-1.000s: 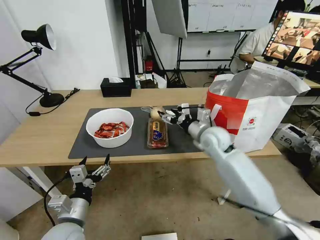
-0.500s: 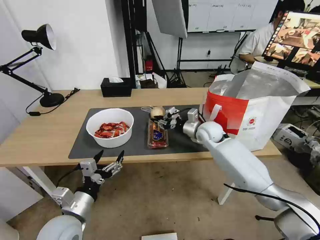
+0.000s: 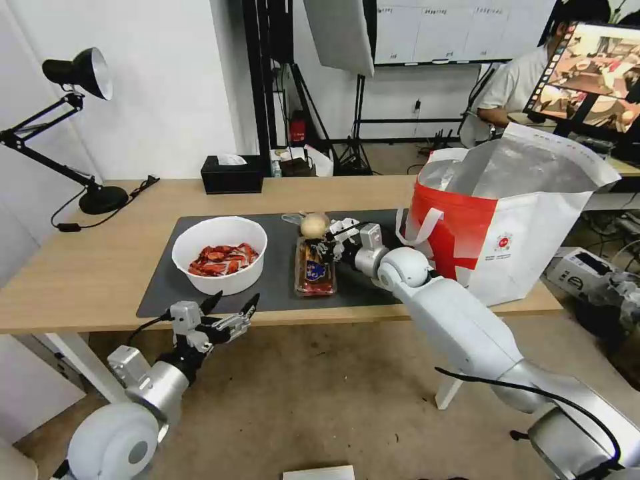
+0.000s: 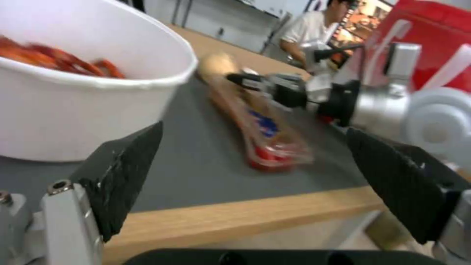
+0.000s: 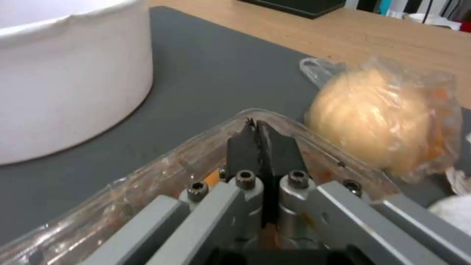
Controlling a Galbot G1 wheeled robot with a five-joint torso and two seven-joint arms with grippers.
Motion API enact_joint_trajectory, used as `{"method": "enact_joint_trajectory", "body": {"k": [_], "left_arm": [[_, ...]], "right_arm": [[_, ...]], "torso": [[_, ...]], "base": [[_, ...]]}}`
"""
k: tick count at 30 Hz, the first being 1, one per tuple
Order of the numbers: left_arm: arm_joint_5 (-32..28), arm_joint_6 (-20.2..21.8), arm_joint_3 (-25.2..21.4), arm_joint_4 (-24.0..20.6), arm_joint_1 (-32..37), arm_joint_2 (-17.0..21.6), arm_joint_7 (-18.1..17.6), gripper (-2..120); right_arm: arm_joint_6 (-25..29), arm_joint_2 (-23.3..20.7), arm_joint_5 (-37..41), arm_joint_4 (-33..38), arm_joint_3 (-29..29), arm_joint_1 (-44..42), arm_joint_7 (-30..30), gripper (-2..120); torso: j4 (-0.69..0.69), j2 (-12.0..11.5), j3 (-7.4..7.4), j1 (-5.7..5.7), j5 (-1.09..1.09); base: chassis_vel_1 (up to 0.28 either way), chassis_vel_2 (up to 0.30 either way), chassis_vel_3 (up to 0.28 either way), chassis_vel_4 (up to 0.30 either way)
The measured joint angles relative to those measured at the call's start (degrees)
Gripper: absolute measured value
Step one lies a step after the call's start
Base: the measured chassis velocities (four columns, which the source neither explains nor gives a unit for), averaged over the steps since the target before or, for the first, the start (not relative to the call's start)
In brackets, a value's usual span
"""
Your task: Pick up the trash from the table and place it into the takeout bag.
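A long light-wood table [image 3: 100,267] carries a dark grey mat [image 3: 273,280], with the foil-lined white-and-red takeout bag [image 3: 520,227] standing open at its right end. On the mat, from left: a white bowl of crayfish shells [image 3: 219,255], then a clear plastic tray [image 3: 314,270] whose long axis runs from the near table edge toward the far side. A wrapped beige ball [image 3: 313,225] sits just beyond the tray's far end. The right gripper [image 3: 327,243] reaches across the tray's far end; its wrist camera shows the fingers [image 5: 262,147] pressed together at the tray's rim. The left gripper [image 3: 230,313] hovers spread apart before the table's near edge, below the bowl.
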Motion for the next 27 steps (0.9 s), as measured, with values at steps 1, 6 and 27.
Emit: {"method": "enact_joint_trajectory", "body": {"k": [1, 6, 27], "left_arm": [[-2.7, 1.2, 0.3, -0.3, -0.8, 0.8, -0.5, 100], [-10.4, 4.0, 1.1, -0.9, -3.7, 3.0, -1.9, 100], [-23.8, 7.5, 8.4, 5.2, -13.9, 4.9, -6.6, 100]], "right_arm": [[0.0, 0.1, 0.0, -0.2, -0.3, 0.3, 0.1, 0], [-0.2, 0.1, 0.1, -0.3, -0.9, 0.9, 0.2, 0], [-0.5, -1.3, 0.4, 1.8, -1.3, 0.2, 0.4, 0]], "torso": [[0.0, 0.0, 0.0, 0.0, 0.0], [-0.01, 0.0, 0.0, 0.0, 0.0], [-0.01, 0.0, 0.0, 0.0, 0.0]], "base": [[0.0, 0.0, 0.0, 0.0], [0.0, 0.0, 0.0, 0.0], [0.0, 0.0, 0.0, 0.0]]}}
